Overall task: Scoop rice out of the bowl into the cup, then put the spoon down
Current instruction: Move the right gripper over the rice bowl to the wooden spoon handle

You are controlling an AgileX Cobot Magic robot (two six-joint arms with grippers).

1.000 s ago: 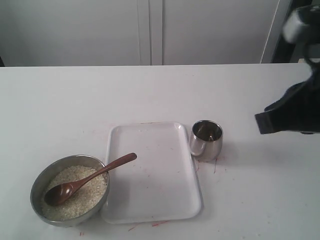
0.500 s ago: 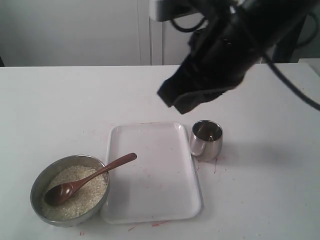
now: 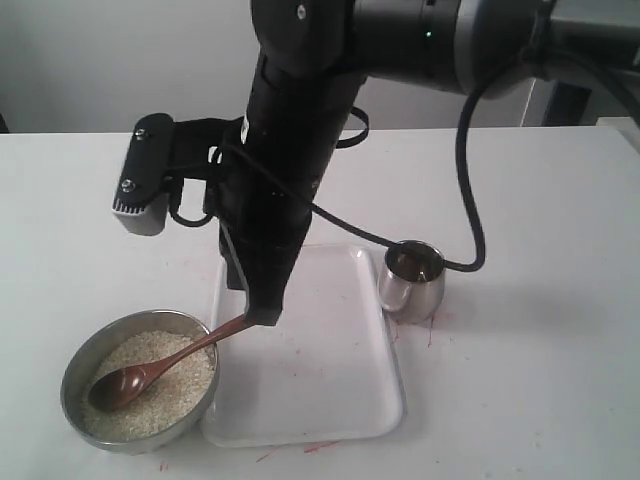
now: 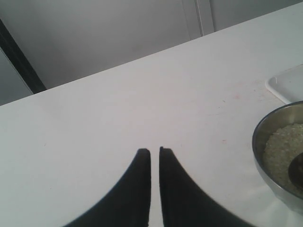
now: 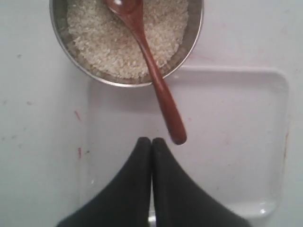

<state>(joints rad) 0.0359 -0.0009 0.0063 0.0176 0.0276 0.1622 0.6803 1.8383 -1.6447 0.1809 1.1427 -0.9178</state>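
The grey steel bowl (image 3: pixel 72 372) sits at the front left, filled with rice (image 3: pixel 178 378). In it rests the wooden spoon (image 3: pixel 165 362), its oval end on the grains and its handle sticking out over the rim toward the tray. My right gripper (image 3: pixel 262 318) hangs shut just above the handle's end. In the right wrist view its tips (image 5: pixel 151 140) are pressed together right beside the handle's tip (image 5: pixel 177 135), gripping nothing. The shiny cup (image 3: pixel 415 290) stands to the right of the tray. My left gripper (image 4: pixel 155 150) is slightly open and empty over bare table beside the bowl (image 4: pixel 261 137).
A white tray (image 3: pixel 330 380) lies between bowl and cup, under my right gripper. The right arm's dark body and cable span the middle of the table, above the tray's far left part. A grey wall stands behind the table.
My right arm has swung in from the far right, across the table and down to the spoon handle's end. Bowl, spoon, cup and tray have not moved.
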